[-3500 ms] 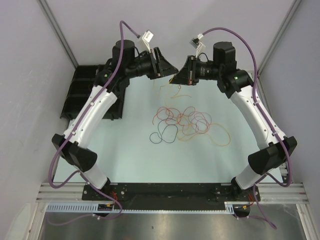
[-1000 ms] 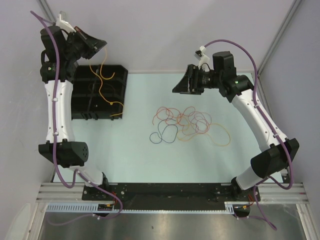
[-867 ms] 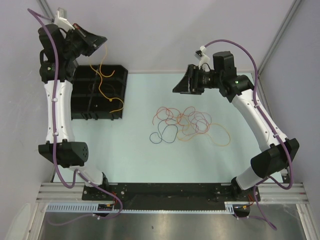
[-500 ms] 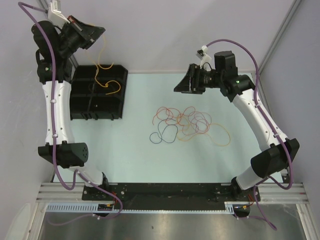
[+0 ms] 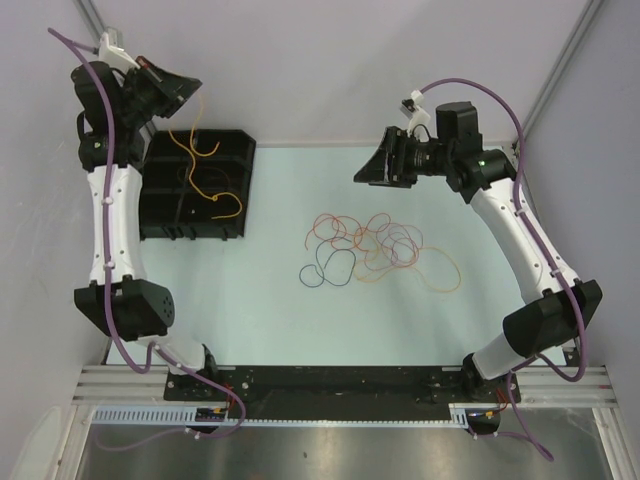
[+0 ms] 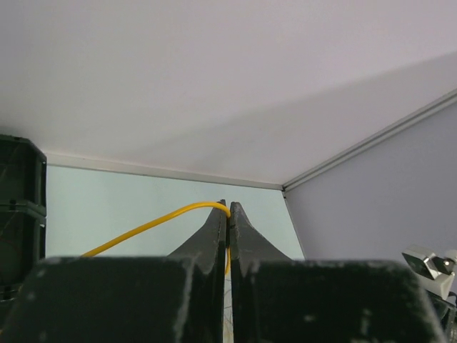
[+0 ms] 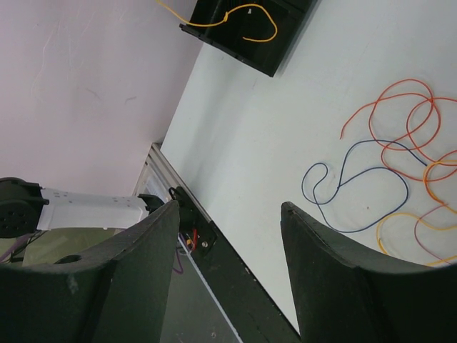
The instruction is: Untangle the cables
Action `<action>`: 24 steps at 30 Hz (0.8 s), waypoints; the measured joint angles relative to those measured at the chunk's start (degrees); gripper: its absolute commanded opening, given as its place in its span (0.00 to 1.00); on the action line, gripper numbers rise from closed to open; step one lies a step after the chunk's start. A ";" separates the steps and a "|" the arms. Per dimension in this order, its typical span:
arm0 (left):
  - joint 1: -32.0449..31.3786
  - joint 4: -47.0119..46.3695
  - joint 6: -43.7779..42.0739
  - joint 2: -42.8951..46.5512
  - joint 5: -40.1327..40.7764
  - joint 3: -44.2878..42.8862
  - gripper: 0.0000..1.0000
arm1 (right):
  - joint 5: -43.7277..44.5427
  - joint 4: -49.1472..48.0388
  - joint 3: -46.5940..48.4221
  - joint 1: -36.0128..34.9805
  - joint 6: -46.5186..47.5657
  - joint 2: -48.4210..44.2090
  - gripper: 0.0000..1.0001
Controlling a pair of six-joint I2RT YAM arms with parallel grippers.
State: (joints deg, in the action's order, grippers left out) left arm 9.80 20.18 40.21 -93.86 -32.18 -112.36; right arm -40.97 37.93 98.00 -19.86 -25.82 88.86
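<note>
A tangle of thin cables [image 5: 375, 245], orange, red, yellow and dark blue, lies on the pale table right of centre. My left gripper [image 5: 196, 90] is high at the far left and shut on one yellow cable [image 5: 195, 165], which hangs down in loops over the black tray [image 5: 165, 200]. The left wrist view shows the yellow cable [image 6: 143, 229] pinched between the closed tips of that gripper [image 6: 228, 209]. My right gripper [image 5: 366, 172] hovers open and empty behind the tangle. Below that open gripper [image 7: 228, 207], the right wrist view shows orange loops [image 7: 400, 121] and a dark blue cable [image 7: 357, 193].
The black compartment tray [image 7: 250, 43] stands at the table's far left edge, with the yellow cable [image 7: 235, 18] dangling over it. Grey walls close in the back and both sides. The black rail [image 5: 330, 380] with the arm bases runs along the near edge.
The left gripper has dipped slightly from its higher point half a second ago, and the yellow cable's lower end has swung within the tray. The right arm has edged slightly right.
</note>
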 measured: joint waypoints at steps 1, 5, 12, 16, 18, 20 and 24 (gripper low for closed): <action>0.24 -0.11 -0.13 0.28 0.09 0.90 0.00 | 0.00 0.02 0.00 0.02 0.00 -0.02 0.63; 1.36 -0.11 -0.35 1.33 0.79 3.78 0.00 | 0.00 0.02 -0.09 0.11 0.02 -0.04 0.63; 1.68 0.33 -3.87 2.23 3.98 6.23 0.00 | 0.00 0.09 -0.70 0.22 0.13 -0.20 0.63; 1.70 -0.92 -4.96 3.50 5.31 12.09 0.00 | 0.00 0.09 -0.87 0.22 0.17 -0.31 0.63; 1.70 -1.22 -5.35 3.67 5.97 15.23 0.00 | 0.00 0.09 -1.07 0.22 0.17 -0.39 0.63; 1.75 -2.08 -5.79 3.67 6.69 18.75 0.00 | 0.02 0.11 -1.33 0.24 0.20 -0.46 0.63; 1.86 -3.85 -5.68 3.69 7.21 25.14 0.00 | 0.02 0.22 -1.60 0.35 0.20 -0.55 0.63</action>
State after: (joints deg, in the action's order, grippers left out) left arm 11.66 16.34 34.52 -90.17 -24.97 -87.22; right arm -40.95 38.15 96.40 -19.51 -25.63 88.31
